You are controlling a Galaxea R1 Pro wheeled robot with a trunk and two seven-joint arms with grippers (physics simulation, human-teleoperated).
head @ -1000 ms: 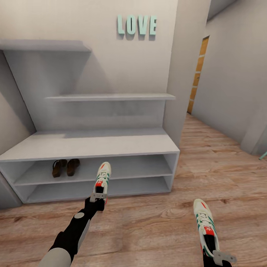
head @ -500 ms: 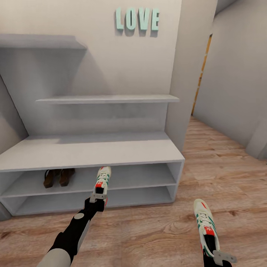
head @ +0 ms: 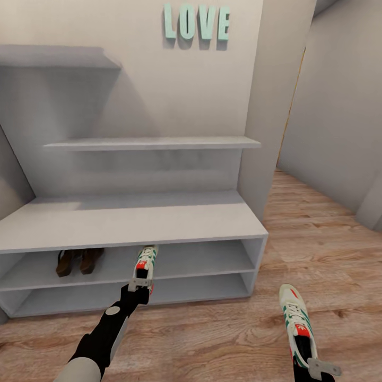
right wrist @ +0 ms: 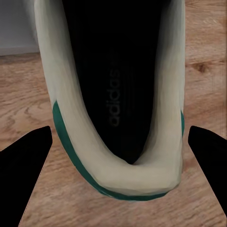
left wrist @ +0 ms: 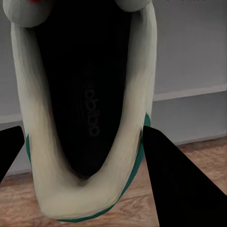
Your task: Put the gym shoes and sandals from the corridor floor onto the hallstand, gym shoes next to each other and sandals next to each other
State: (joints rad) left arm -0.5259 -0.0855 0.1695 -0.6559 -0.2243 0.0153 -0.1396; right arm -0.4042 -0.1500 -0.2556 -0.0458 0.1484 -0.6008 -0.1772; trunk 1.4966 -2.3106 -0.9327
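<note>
Sneakers hung heel-held: left gripper (head: 141, 284) clamped one gym shoe (head: 145, 260) at the hallstand (head: 132, 223) upper shelf beside the sandals (head: 78, 261); right gripper (head: 317, 367) clamped the other gym shoe (head: 295, 321) above the floor (head: 223, 339). Light, soft-collared shoes probably flex; heel grip suits.

Closer to the rack, left shoe's toe under the bench top

The head view now sits nearer the wide pale grey-white hallstand (head: 132, 223), which fills more of the picture; that is the camera's advance. The off-white, green-striped gym shoe (head: 145, 262) held by the left hand (head: 139, 284) has its toe now hidden under the bench top's front edge, at the upper shelf opening.
</note>
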